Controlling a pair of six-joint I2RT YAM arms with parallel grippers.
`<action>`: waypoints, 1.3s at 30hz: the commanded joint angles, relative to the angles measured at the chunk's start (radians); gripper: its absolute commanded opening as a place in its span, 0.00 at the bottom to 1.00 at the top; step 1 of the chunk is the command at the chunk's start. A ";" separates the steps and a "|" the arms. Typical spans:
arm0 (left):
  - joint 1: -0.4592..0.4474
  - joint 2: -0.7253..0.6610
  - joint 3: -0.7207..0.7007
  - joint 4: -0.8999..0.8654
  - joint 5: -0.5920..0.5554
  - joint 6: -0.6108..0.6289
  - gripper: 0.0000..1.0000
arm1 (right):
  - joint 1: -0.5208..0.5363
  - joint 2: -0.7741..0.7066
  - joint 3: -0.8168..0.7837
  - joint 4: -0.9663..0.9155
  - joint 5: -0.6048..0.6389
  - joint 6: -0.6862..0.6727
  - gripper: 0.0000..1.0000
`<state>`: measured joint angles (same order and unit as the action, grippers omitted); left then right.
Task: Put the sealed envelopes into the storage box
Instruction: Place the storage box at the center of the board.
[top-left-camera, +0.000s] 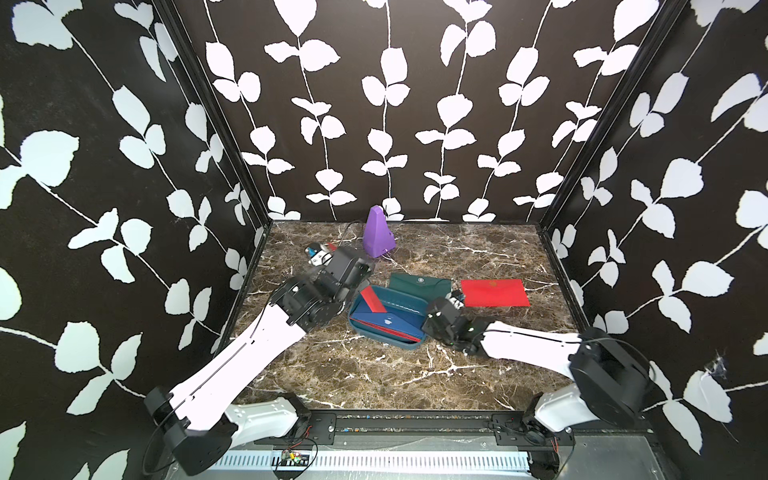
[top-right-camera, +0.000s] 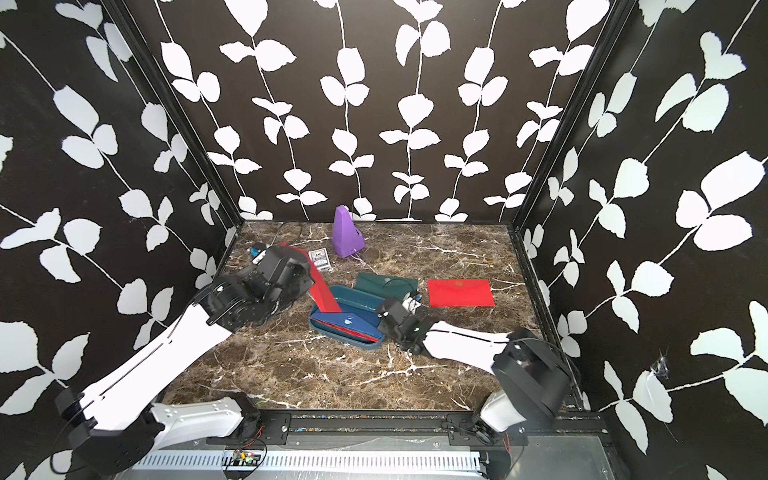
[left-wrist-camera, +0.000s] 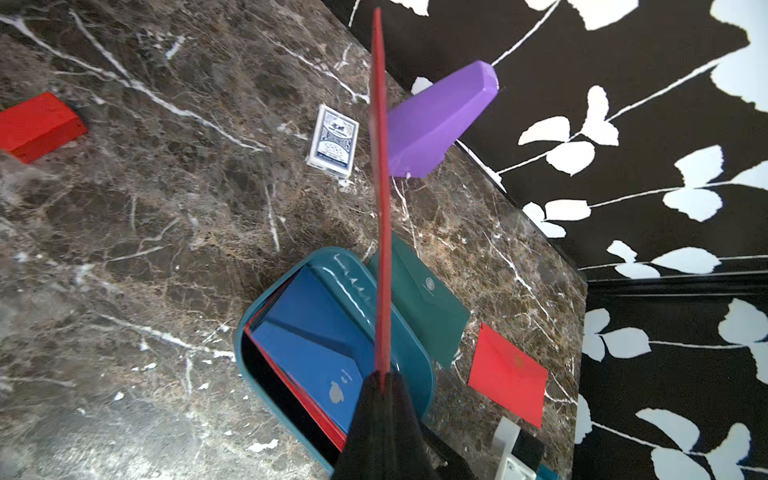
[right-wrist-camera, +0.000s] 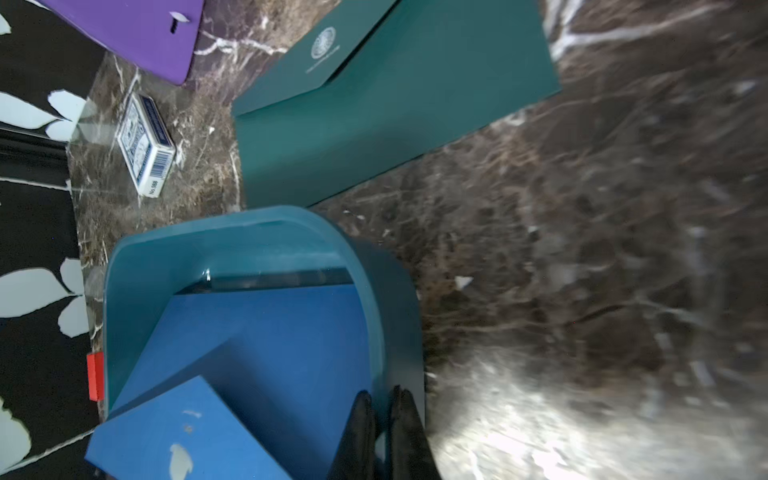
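Note:
My left gripper (left-wrist-camera: 384, 376) is shut on a red envelope (top-right-camera: 324, 291), which slants down with its low end inside the teal storage box (top-left-camera: 374, 334). Seen edge-on in the left wrist view, this red envelope (left-wrist-camera: 380, 187) stands over the box (left-wrist-camera: 245, 332). A blue envelope (top-left-camera: 390, 320) lies in the box on top of another red one (left-wrist-camera: 291, 382). My right gripper (right-wrist-camera: 382, 395) is shut on the box's wall (right-wrist-camera: 232, 220) at its right end. A dark green envelope (top-left-camera: 419, 282) lies flat behind the box. A red envelope (top-left-camera: 494, 293) lies to its right.
A purple pyramid (top-left-camera: 377, 235) stands at the back of the marble table. Left of it lie a white card pack (top-right-camera: 318, 259) and a small red block (left-wrist-camera: 37, 126). Patterned walls close in three sides.

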<state>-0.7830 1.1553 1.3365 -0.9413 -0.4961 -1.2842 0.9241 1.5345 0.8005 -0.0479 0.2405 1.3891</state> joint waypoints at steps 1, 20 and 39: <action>-0.003 -0.022 -0.037 -0.067 -0.066 -0.055 0.00 | 0.045 0.088 0.085 0.086 0.070 0.108 0.00; -0.003 0.161 -0.067 0.029 -0.152 -0.178 0.00 | 0.028 -0.021 0.140 -0.096 -0.036 -0.130 0.68; -0.067 0.272 -0.251 0.152 -0.173 -0.534 0.00 | -0.088 -0.101 0.183 -0.232 -0.111 -0.382 0.80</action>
<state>-0.8375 1.4254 1.1034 -0.7792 -0.6380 -1.7290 0.8375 1.4158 0.9550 -0.2764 0.1528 1.0447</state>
